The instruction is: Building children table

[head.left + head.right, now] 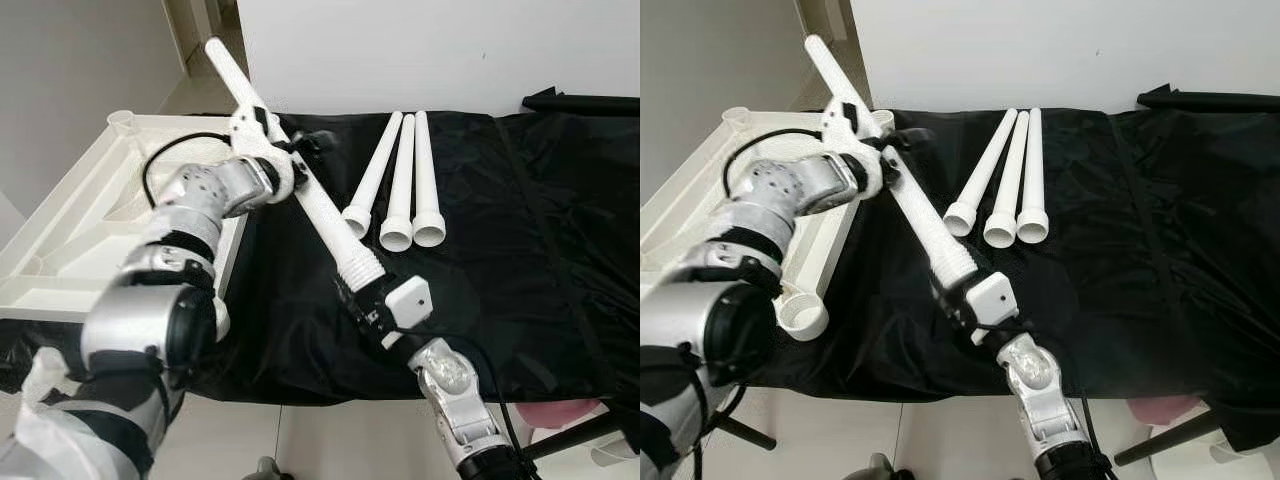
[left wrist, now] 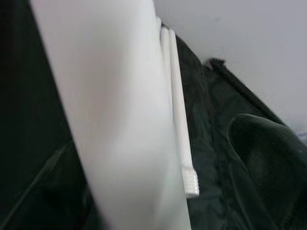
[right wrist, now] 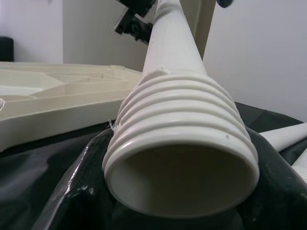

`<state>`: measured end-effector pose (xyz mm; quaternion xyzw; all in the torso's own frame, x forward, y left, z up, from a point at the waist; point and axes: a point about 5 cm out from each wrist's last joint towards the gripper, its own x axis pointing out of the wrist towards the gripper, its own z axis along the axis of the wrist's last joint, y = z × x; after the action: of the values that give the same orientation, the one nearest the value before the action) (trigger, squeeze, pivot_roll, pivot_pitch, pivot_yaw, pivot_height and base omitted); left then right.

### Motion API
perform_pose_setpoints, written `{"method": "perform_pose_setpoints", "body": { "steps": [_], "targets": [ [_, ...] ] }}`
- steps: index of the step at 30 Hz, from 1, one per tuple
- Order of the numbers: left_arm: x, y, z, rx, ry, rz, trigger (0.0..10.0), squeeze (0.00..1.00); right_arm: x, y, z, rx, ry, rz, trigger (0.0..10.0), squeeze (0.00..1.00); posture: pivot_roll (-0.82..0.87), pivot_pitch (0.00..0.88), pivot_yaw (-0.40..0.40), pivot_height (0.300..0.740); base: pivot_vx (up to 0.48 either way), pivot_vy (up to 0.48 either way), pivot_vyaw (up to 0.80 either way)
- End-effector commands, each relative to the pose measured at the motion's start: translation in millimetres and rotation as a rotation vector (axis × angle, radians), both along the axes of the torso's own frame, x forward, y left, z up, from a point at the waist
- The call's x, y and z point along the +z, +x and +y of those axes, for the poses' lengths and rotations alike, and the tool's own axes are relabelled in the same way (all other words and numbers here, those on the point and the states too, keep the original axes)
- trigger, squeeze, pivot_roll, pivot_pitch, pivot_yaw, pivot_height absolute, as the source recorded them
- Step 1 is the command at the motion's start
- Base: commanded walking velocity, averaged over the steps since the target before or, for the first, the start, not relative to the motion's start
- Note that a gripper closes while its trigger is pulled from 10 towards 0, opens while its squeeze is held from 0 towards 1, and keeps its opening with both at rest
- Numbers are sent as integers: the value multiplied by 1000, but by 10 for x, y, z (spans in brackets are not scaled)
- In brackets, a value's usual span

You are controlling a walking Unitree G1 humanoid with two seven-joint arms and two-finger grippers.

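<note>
Left eye view: a white table leg (image 1: 300, 180) runs diagonally from upper left to centre; the left gripper (image 1: 283, 152) is open at its mid-shaft, the right gripper (image 1: 372, 305) clamps its threaded end; it looks hollow, stiff, light and slick, so the ribbed thread is probably the surest hold; three spare legs (image 1: 400, 185) lie at upper centre on black cloth (image 1: 520, 230), the upturned tabletop (image 1: 70, 230) at left.

Right wrist view: black fingers (image 3: 76, 191) cradle the thread; its open mouth is empty.

Even, diffuse indoor light, bright on the white wall behind the black cloth (image 1: 500, 250), which swallows shadows (folds barely register). Head views sharp. Left wrist view soft: the near white leg (image 2: 120, 120) blurs, slightly overexposed.
</note>
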<state>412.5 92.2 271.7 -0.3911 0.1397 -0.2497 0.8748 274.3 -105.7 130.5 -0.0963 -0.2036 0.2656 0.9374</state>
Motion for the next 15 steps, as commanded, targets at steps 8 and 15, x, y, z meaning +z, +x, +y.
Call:
{"method": "perform_pose_setpoints", "body": {
  "steps": [8,15],
  "targets": [
    [101,-26,-32,-139,-82,-141,0,0,37,-25,22,11,0,-25,10000,0,-52,0,120,740,0,0,0],
    [98,-13,-59,-143,-83,-135,0,0,61,-12,26,8,7,-28,10000,0,-52,0,117,740,0,0,0]
  ]
}}
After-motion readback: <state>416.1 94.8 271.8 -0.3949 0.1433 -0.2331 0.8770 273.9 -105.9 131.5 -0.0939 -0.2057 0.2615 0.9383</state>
